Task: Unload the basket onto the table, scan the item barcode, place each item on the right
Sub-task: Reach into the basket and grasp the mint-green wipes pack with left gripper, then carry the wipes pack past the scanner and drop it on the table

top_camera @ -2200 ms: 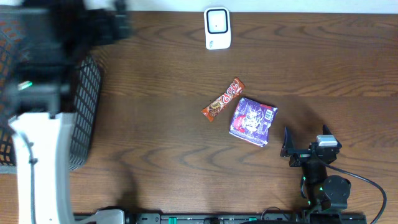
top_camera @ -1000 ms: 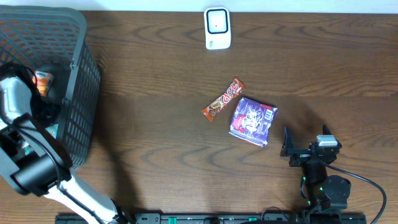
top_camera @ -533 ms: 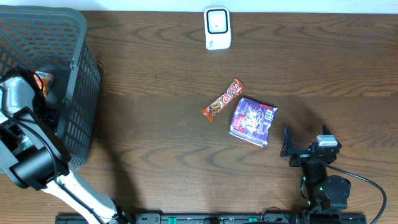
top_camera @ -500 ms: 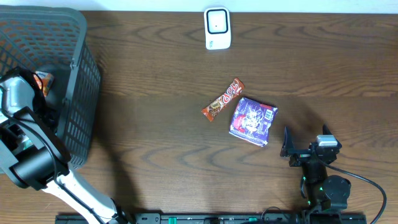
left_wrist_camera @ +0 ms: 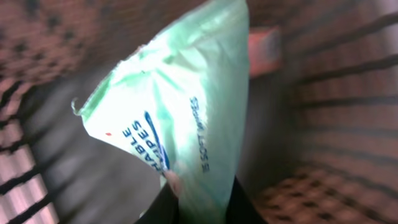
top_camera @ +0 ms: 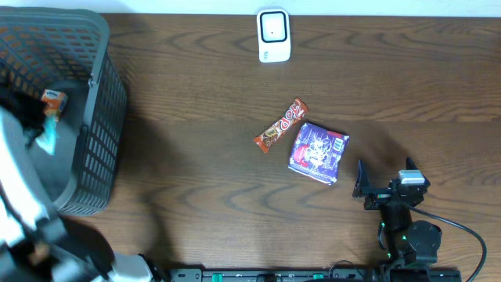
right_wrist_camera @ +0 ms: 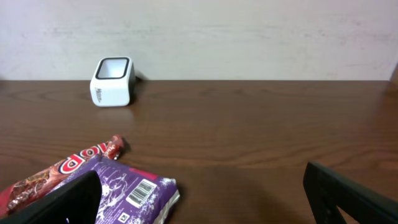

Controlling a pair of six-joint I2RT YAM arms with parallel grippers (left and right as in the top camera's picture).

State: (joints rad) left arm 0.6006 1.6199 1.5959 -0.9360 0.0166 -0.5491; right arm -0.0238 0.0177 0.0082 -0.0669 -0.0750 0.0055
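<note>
Wipes pack [left_wrist_camera: 174, 118] was pinched in left gripper [left_wrist_camera: 199, 202], inside basket [top_camera: 106, 125] at desk's left edge. Right gripper [right_wrist_camera: 205, 199] gaped wide.

The bench [top_camera: 235, 196] is dark brown wood with a visible grain and a smooth, faintly shiny finish, and the basket [top_camera: 106, 133] on it is matt, dark plastic mesh. The wipes packet [left_wrist_camera: 180, 106] is thin pale-green plastic film, softly creased. The candy bar [top_camera: 281, 125] and purple packet [top_camera: 318, 151] are wrapped in glossy film, and the scanner [top_camera: 273, 35] is smooth white plastic.
</note>
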